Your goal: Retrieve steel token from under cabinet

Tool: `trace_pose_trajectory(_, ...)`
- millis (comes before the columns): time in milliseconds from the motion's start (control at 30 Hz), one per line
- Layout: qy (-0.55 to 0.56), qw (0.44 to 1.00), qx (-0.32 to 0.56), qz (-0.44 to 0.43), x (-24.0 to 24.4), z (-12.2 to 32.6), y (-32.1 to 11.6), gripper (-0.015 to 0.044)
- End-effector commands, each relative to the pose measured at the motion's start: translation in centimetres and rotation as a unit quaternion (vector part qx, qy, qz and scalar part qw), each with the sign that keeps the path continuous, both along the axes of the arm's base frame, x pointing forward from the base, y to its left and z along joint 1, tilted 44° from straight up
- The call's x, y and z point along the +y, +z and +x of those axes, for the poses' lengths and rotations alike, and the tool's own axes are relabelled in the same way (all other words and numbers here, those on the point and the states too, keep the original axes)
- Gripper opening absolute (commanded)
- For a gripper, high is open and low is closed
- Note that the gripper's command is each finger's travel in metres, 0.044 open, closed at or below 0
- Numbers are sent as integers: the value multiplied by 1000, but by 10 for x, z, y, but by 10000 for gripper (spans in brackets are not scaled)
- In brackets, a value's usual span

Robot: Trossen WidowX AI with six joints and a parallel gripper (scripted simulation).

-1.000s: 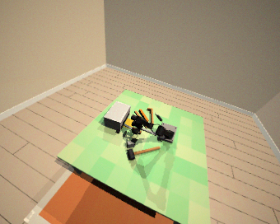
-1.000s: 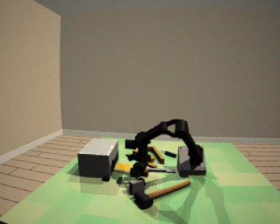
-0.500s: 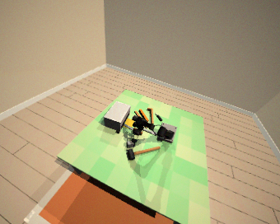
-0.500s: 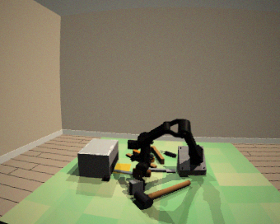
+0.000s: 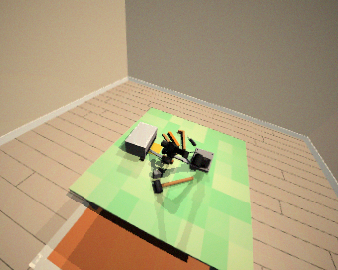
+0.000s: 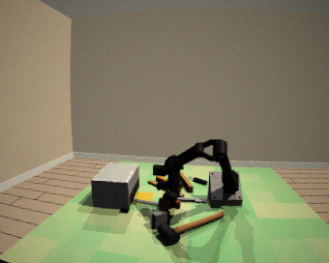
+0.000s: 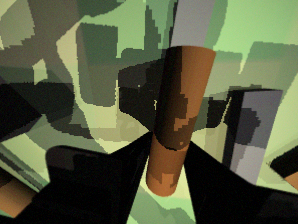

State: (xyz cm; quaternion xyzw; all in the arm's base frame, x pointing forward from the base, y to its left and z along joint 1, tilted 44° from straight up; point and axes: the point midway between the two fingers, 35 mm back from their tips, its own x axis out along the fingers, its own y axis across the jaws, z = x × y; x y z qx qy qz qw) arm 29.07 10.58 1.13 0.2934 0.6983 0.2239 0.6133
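Note:
The cabinet (image 5: 142, 133) (image 6: 115, 172) is a pale grey box with dark sides at the left of the table. The yellow marked area (image 5: 156, 147) (image 6: 145, 196) lies in front of it. My gripper (image 6: 169, 202) (image 7: 167, 138) is shut on the brown round handle of a tool. The tool's flat grey blade (image 6: 146, 201) (image 7: 194, 22) points toward the cabinet, and its far end is near the cabinet's front edge in the exterior view. The wrist view does not show that end. I cannot make out the steel token or the vent slots.
A hammer-like tool (image 5: 178, 182) (image 6: 199, 223) with a wooden handle lies on the near side. A grey block (image 6: 159, 219) is beside its head. Several orange-handled things (image 5: 182, 139) (image 6: 185, 181) and a small black object (image 5: 192, 142) (image 6: 199, 181) lie beyond the arm.

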Motion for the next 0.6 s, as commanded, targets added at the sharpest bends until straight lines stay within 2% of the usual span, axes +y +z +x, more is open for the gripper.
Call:
trace_pose_trajectory(0, -2, 1000, 4, 1, 1, -6, 0, 0)
trace_pose_trajectory(567, -2, 1000, 4, 1, 2, -25, 4, 0)
